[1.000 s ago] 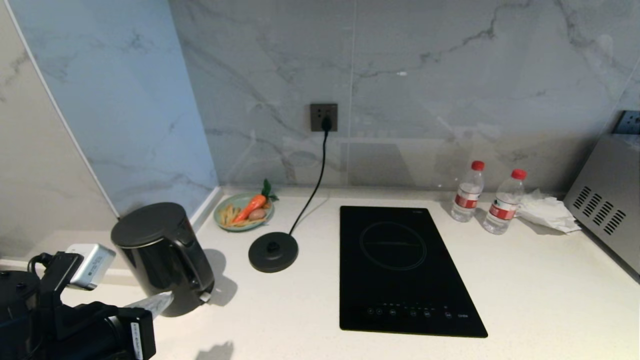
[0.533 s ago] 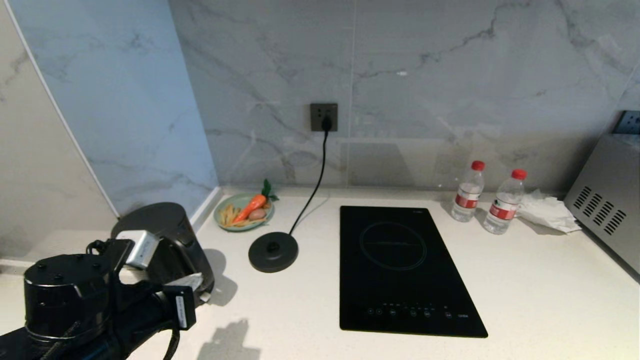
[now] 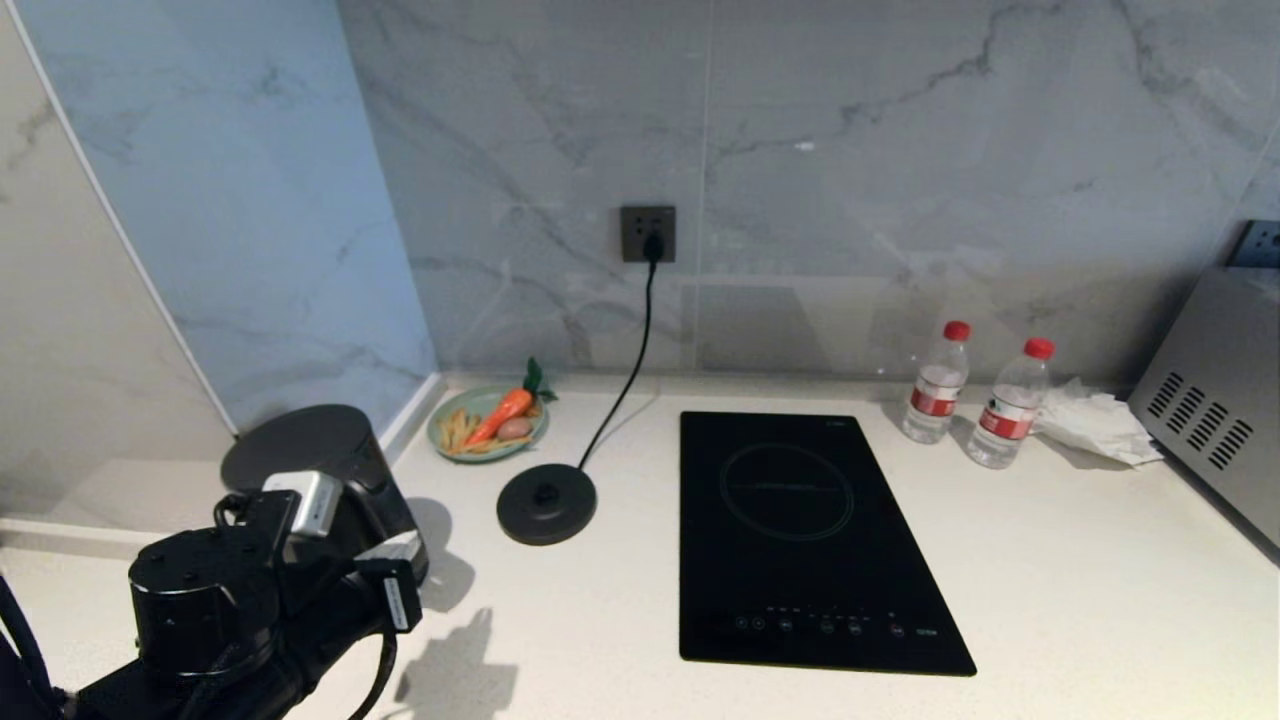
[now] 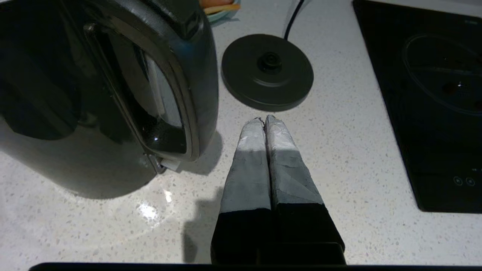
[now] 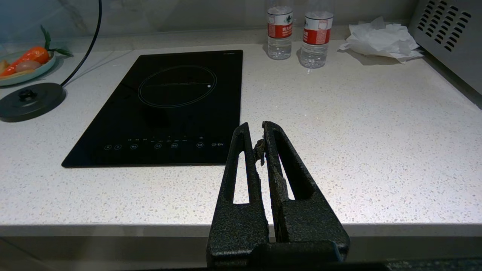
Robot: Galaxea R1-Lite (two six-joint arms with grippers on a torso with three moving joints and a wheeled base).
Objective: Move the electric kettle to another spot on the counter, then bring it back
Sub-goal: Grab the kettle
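The tall glossy black cylindrical electric kettle point(image 3: 330, 470) with the flat matte round lid is standing upright at the left end of the smooth off-white speckled counter point(image 3: 1050, 590), close to the corner where the pale side wall panel is meeting the worktop. It is sitting directly on the counter, off the flat round black power base point(image 3: 546, 503), which is lying apart to its right with a black cord point(image 3: 625, 375) running up to a dark grey wall socket point(image 3: 647, 234).

The left tool point(image 4: 265, 119) is hovering low over the counter just beside the kettle's black loop handle point(image 4: 177, 86), on the side facing the power base. Its grey-taped fingers point(image 4: 248, 158) are pressing flat against each other, clenched on nothing, and are not touching the handle. In the head view the left arm is partly covering the kettle's lower front.

The right tool point(image 5: 260, 131) is hanging at the near counter edge, in front of the inset black glass hob point(image 3: 800, 530); its black ribbed fingers point(image 5: 241, 165) are nearly meeting at the tips, clenched and empty.

A small green plate point(image 3: 488, 425) carrying a toy carrot and pale sticks is sitting behind the power base. Two clear plastic water bottles point(image 3: 970, 398) with red caps are standing right of the hob, beside crumpled white paper point(image 3: 1095, 425) and a grey vented metal appliance point(image 3: 1215, 400).
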